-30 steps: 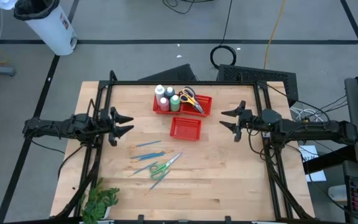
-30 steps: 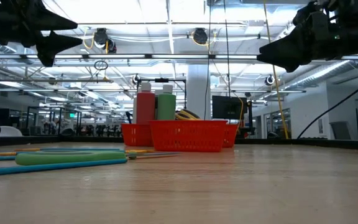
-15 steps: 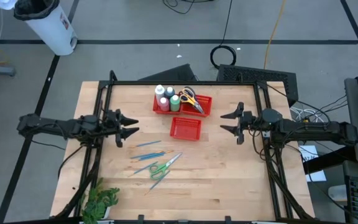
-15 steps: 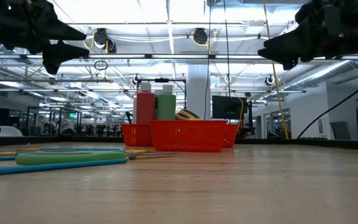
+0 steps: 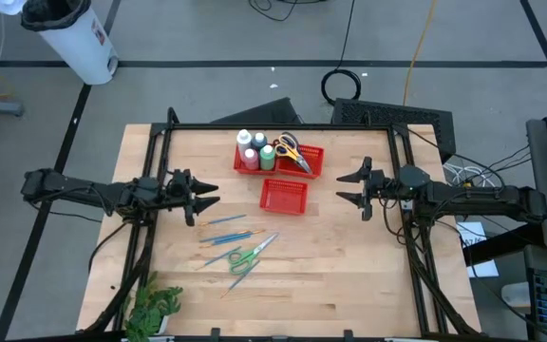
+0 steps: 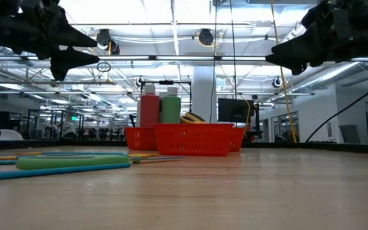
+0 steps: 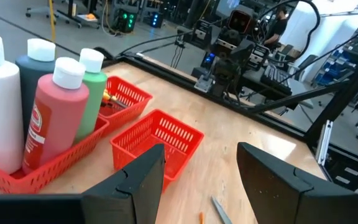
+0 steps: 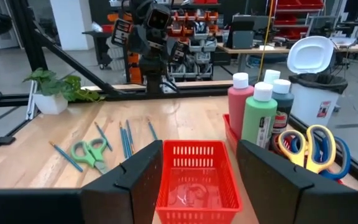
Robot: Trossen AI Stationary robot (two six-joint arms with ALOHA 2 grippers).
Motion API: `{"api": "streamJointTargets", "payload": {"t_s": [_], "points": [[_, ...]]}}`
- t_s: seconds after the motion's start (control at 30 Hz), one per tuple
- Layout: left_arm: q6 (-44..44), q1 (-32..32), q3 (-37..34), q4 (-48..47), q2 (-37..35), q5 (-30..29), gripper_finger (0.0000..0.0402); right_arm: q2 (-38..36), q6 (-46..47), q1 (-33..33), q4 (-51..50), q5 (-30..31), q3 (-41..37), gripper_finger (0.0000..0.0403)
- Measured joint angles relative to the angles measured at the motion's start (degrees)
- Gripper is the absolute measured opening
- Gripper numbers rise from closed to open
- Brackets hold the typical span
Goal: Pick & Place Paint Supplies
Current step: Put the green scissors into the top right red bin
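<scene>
Hovered with jaws spread, left gripper (image 5: pixel 204 196) near the brushes (image 5: pixel 227 231), right gripper (image 5: pixel 347 187) beside the empty basket (image 5: pixel 284 196), seemingly readying a pick.

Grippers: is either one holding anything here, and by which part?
Nothing is held. The left gripper and right gripper both hover with jaws open and empty.

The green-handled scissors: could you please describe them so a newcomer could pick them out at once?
Start from the wooden table and find the loose brushes lying in front of the three red baskets. The green-handled scissors lie flat among them, the only scissors outside a basket.
</scene>
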Motion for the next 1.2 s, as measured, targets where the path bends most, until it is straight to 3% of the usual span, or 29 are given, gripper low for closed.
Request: {"api": "streamJointTargets", "payload": {"t_s": [0.87, 1.2], "points": [[4.22, 0.02, 0.00, 7.56, 5.62, 0.00, 0.0209, 0.00, -0.22, 0.00, -0.06, -0.57, 0.02, 0.0196], [1.61, 0.02, 0.00, 6.40, 5.62, 0.15, 0.0209, -0.81, -1.51, -0.01, -4.05, -1.44, 0.02, 0.0196]]}}
